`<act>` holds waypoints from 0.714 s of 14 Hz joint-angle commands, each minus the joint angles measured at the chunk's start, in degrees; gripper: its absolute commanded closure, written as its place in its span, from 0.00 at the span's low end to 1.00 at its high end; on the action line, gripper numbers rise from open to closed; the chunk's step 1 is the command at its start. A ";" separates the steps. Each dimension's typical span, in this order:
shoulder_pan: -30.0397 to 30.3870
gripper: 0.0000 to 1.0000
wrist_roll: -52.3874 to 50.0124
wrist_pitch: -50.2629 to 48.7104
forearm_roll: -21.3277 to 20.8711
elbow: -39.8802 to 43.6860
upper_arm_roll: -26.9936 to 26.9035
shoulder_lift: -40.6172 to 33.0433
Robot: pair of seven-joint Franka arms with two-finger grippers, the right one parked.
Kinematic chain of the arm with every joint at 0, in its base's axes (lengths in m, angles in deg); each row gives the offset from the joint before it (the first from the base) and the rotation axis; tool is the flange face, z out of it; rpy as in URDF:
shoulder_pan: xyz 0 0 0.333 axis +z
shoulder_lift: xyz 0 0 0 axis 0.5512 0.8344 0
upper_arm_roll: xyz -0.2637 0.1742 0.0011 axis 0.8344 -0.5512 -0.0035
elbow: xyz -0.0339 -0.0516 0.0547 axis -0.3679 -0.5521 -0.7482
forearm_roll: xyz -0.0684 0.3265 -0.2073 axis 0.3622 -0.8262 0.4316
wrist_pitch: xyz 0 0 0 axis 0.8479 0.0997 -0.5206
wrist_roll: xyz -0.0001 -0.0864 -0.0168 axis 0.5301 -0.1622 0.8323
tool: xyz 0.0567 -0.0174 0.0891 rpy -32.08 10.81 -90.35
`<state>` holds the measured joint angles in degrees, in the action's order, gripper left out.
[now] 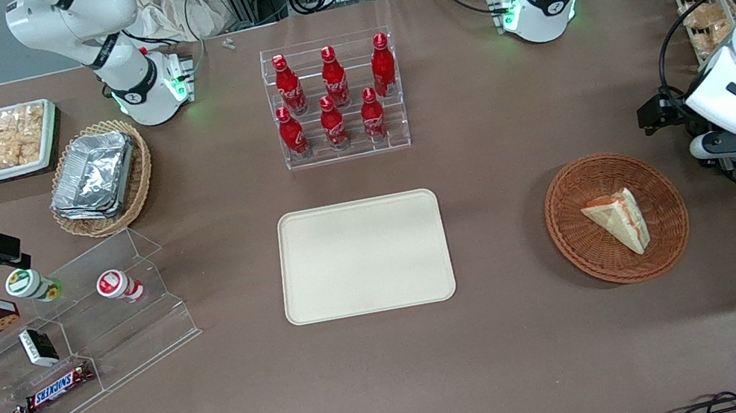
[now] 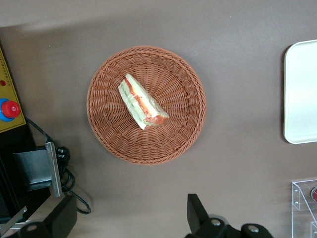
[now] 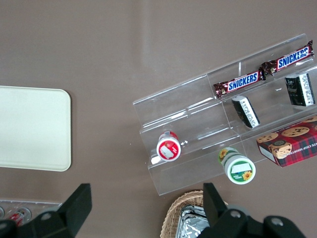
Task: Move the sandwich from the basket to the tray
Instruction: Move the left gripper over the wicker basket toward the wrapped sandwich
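Wicker basket, reddish-brown and round, sits on the brown tabletop holding the sandwich. The pincer hovers at about two o'clock from the basket, empty; it is open. The cream tray lies well apart at nine o'clock.

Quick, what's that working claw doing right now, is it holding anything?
Left gripper: holds nothing, off to the side of the basket; the sandwich lies there untouched. It is open.
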<state>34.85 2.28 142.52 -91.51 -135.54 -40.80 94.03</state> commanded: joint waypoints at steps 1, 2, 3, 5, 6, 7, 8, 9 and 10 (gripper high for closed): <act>0.71 0.00 -1.00 -1.46 -1.25 1.85 0.98 1.75; 0.71 0.00 -1.09 -1.20 -0.64 2.19 0.98 2.09; 0.62 0.00 -1.61 -1.20 -0.46 2.89 1.07 3.05; 0.62 0.00 -5.72 -1.02 -0.46 4.21 1.16 5.34; 0.88 0.00 -7.40 -0.32 -0.28 3.87 1.07 5.70; 1.15 0.00 -7.68 1.25 -0.28 3.08 0.90 5.79; 1.93 0.00 -8.20 3.00 -0.28 0.90 0.81 6.05; 2.11 0.00 -9.86 5.46 -0.28 -1.82 0.81 5.88; 2.20 0.00 -11.36 9.14 -0.28 -4.55 0.72 5.70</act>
<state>35.97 -6.03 146.89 -91.55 -135.98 -40.68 99.90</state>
